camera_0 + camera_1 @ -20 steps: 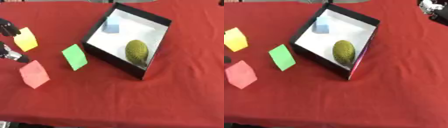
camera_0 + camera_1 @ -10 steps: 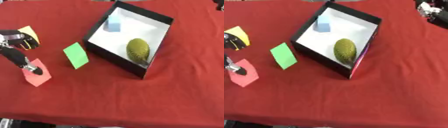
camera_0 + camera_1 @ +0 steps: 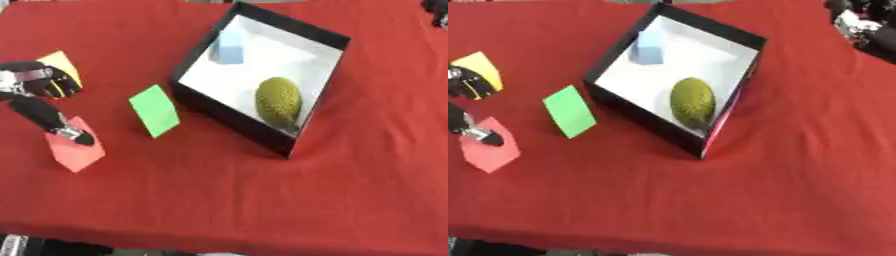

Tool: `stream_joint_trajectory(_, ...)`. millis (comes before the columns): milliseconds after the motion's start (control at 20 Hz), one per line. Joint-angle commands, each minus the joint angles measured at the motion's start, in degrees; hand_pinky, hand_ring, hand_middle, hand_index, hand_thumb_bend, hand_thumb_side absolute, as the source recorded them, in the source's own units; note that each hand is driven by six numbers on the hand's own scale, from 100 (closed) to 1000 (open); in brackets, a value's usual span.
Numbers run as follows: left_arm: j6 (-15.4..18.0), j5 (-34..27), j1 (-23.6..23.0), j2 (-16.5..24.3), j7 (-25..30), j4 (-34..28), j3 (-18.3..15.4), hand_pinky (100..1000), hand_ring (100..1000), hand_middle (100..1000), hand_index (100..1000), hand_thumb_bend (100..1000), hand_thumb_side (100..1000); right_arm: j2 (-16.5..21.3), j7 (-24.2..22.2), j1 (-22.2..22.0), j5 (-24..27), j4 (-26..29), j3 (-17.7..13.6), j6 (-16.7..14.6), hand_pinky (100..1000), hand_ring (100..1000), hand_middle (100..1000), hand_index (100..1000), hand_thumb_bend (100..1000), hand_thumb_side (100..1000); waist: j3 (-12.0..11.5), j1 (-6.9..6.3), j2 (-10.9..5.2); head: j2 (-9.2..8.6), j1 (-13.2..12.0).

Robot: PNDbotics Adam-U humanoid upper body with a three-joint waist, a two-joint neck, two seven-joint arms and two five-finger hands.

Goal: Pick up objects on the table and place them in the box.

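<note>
A black box (image 3: 197, 61) with a white floor stands on the red table and holds a light blue block (image 3: 228, 47) and an olive bumpy oval thing (image 3: 277, 100). Left of it lie a green block (image 3: 154, 110), a yellow block (image 3: 58, 65) and a pink block (image 3: 77, 152). My left hand (image 3: 35, 92) is spread over the yellow and pink blocks: its thumb tip hovers above the pink block, its curled fingers lie in front of the yellow block. My right hand (image 3: 857, 22) shows only partly at the top right corner, far from the blocks.
The red cloth (image 3: 262, 200) covers the whole table, and its front edge runs along the bottom of the views. Open cloth lies in front of and to the right of the box.
My left hand has come further in from the left edge, and its thumb is now above the pink block. The whole picture has shifted slightly, so the camera moved.
</note>
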State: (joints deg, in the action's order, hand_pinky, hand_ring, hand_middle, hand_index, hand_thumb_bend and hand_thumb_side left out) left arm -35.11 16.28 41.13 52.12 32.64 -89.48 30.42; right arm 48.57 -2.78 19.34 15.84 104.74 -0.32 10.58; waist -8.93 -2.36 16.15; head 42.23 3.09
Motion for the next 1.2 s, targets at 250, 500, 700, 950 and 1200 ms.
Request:
stream_joint_trajectory(250,-3.5,-4.5,-3.1,6.0,0.3,-5.6,-1.4,911,831,733,823,849,327,1.1,-0.2,-0.1,-0.9,-0.2,-0.6,0.1,887,894,764,864,100,495,-0.2,-0.53,-1.08,-0.06,-0.1)
stream_joint_trajectory(500,-5.0,-7.5,-5.6,7.8,-0.4,-8.7,-2.3,908,829,728,820,844,314,0.9,-0.2,-0.3,-1.2,-0.7,-0.6,0.2,887,895,764,864,100,501,-0.1,-0.67,-1.06,-0.28,-0.2)
stream_joint_trajectory(700,-5.6,-8.3,-6.6,8.2,-0.5,-9.2,-2.4,904,825,724,818,838,306,0.7,-0.2,-0.2,-1.2,-1.0,-0.6,0.2,887,895,763,864,100,503,0.0,-0.63,-1.07,-0.44,-0.2)
stream_joint_trajectory(950,-6.3,-8.2,-5.8,6.9,-1.3,-7.9,-1.9,876,804,700,798,790,356,0.4,-0.2,-0.4,-1.5,-1.0,-0.6,0.1,888,895,763,864,100,505,0.0,-0.48,-1.06,-0.54,-0.4)
stream_joint_trajectory(1200,-6.9,-9.1,-5.1,5.5,-1.5,-6.4,-0.8,843,772,663,769,729,373,0.2,-0.1,-0.7,-1.7,-1.2,-0.7,0.0,888,895,763,864,100,508,0.1,-0.37,-0.98,-0.58,-0.4)
